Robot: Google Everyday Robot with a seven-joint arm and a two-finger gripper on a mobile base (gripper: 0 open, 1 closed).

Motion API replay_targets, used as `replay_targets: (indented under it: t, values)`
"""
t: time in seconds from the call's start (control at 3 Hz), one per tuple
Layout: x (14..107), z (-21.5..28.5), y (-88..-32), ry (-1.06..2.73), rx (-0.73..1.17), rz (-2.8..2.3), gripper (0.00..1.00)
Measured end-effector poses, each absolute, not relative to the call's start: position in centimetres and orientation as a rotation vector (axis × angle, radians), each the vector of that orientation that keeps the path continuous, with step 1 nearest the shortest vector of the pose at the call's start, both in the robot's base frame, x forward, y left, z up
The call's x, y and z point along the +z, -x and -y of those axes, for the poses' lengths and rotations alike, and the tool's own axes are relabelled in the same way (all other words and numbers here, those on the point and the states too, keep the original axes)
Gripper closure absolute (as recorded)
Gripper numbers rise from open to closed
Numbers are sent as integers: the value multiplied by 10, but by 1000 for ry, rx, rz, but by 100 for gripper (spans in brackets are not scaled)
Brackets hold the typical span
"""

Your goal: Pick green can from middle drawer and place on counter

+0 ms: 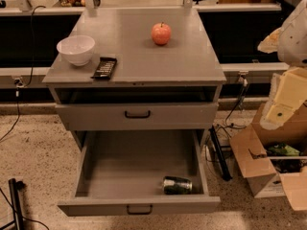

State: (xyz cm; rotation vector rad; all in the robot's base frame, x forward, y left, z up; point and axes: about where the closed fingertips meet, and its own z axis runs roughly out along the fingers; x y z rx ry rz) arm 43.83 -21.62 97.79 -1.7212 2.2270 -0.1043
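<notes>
The green can (177, 185) lies on its side in the front right corner of the open middle drawer (139, 206), which is pulled far out from the grey cabinet. The counter (139, 51) is the cabinet's flat grey top. My gripper (278, 113) hangs at the right edge of the view, beside the cabinet and higher than the counter. It is well apart from the can, up and to the right of it, and holds nothing that I can see.
On the counter stand a red apple (161, 33), a white bowl (76, 49) and a dark flat packet (104, 67). The upper drawer (137, 114) is closed. An open cardboard box (268, 169) and cables lie on the floor to the right.
</notes>
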Motion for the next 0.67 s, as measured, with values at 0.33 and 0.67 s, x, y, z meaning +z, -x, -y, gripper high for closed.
replay_targets:
  t: [0.33,0.67]
  values:
    - [978,216,-438,1721,-104,-2227,0]
    - [965,214,-443,1764,-93,-2253,0]
